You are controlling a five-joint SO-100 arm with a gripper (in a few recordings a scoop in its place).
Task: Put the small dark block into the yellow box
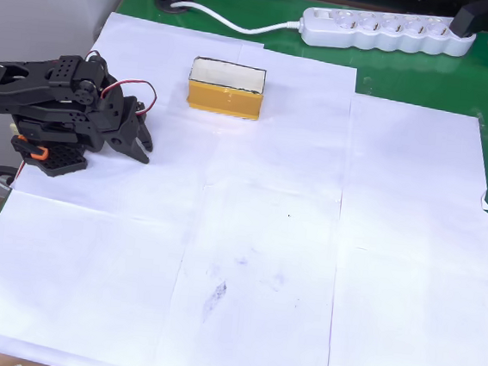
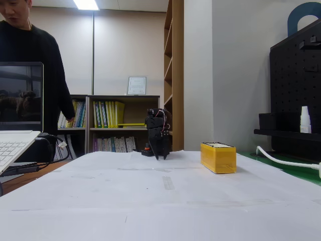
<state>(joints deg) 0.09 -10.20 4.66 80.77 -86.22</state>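
Observation:
The yellow box [image 1: 225, 88] stands on the white paper at the upper middle of the overhead view, its cream inside facing up; in the fixed view the yellow box [image 2: 218, 157] sits right of centre. The small dark block is out of view. My black arm is folded at the left edge of the paper, and its gripper [image 1: 143, 149] points down at the sheet, left of the box and well apart from it. In the fixed view the gripper [image 2: 161, 156] hangs just over the paper with its fingers slightly apart and nothing between them.
A white power strip [image 1: 384, 30] with its cable lies on the green mat behind the box. In the fixed view a laptop [image 2: 15, 138] stands at the left, a person [image 2: 35, 75] behind it, and a black pegboard [image 2: 296, 95] at the right.

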